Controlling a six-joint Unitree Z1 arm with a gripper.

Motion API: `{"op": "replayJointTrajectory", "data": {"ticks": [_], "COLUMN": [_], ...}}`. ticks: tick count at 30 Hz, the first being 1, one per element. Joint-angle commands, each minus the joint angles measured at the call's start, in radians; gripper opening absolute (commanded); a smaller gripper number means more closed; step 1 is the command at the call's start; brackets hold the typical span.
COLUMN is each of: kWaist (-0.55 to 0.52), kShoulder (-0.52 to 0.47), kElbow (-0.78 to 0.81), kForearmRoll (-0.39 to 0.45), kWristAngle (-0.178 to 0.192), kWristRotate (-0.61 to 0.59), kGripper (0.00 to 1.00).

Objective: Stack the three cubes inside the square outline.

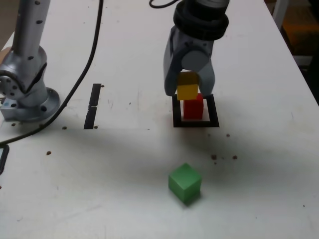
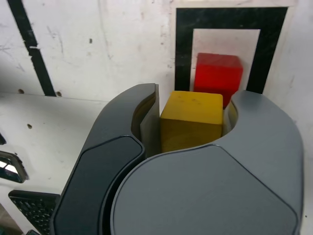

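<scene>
White table (image 1: 124, 59), scuffed, w/ dark specks scattered across it. Far on the exterior view's left: grey arm base (image 1: 27, 74) bolted down, black cable (image 1: 84, 74) curving from the top edge past it toward that edge of the table. Next over, straight black tape strip (image 1: 92, 105), broken partway along; also seen in wrist view (image 2: 32, 49).

Centre-right in exterior view: gripper (image 1: 188, 85) comes down from the top, jaws clamped on yellow cube (image 1: 188, 91), one jaw on each side. Wrist view confirms: yellow cube (image 2: 191, 120) pinched between the two grey fingers (image 2: 146, 117), its top face showing.

Yellow cube sits right above red cube (image 1: 193, 106), shifted a bit to the exterior view's left of it; can't tell if the two touch or there's a slim gap. Red cube rests inside square outline (image 1: 195, 123), on the white centre, close to the near side. Wrist view shows red cube (image 2: 218, 76) within the black frame (image 2: 183, 49), just beyond the yellow one.

Green cube (image 1: 185, 182) sits alone on the table, well apart from the outline, toward the near edge, turned at an angle to it.
</scene>
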Motion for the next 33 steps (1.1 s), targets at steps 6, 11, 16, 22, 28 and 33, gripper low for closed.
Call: {"op": "replayJointTrajectory", "data": {"ticks": [6, 11, 16, 22, 28, 33], "kWaist": [0.022, 0.037, 0.048, 0.052, 0.052, 0.052], "kShoulder": [0.033, 0.047, 0.058, 0.072, 0.077, 0.078], "kElbow": [-0.031, -0.032, -0.032, -0.035, -0.037, -0.037], "kForearmRoll": [0.001, 0.000, -0.002, -0.008, -0.015, -0.021], "kWristAngle": [-0.002, -0.005, -0.008, -0.016, -0.020, -0.019], "kWristRotate": [0.025, 0.036, 0.047, 0.057, 0.060, 0.064], "kGripper": [0.24, 0.24, 0.24, 0.24, 0.25, 0.29]}}
